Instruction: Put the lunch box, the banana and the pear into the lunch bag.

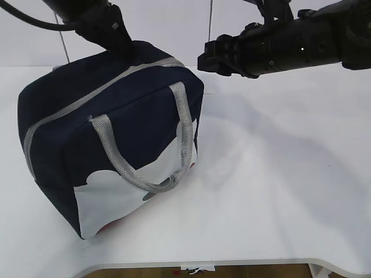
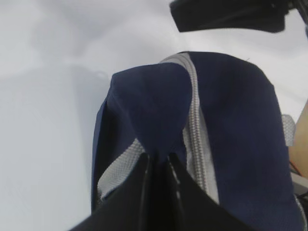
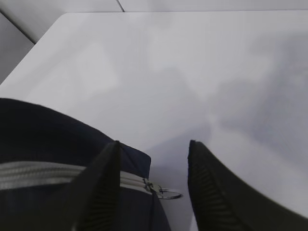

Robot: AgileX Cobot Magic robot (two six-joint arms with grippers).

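Note:
The navy lunch bag (image 1: 116,133) stands tilted on the white table, its grey zipper (image 1: 93,95) running closed along the top. My left gripper (image 2: 156,156) is shut on a fold of the bag's navy fabric at its top rear corner (image 1: 124,43). My right gripper (image 3: 153,149) is open at the bag's right end (image 1: 203,61), its fingers either side of the metal ring pull (image 3: 169,194) without touching it. The lunch box, the banana and the pear are out of view.
The white table (image 1: 278,191) stretches to the right of the bag, with its front edge (image 1: 232,263) near the bottom. The bag's grey handle (image 1: 145,174) hangs down its front. A tan shape (image 2: 301,139) at the edge of the left wrist view is unclear.

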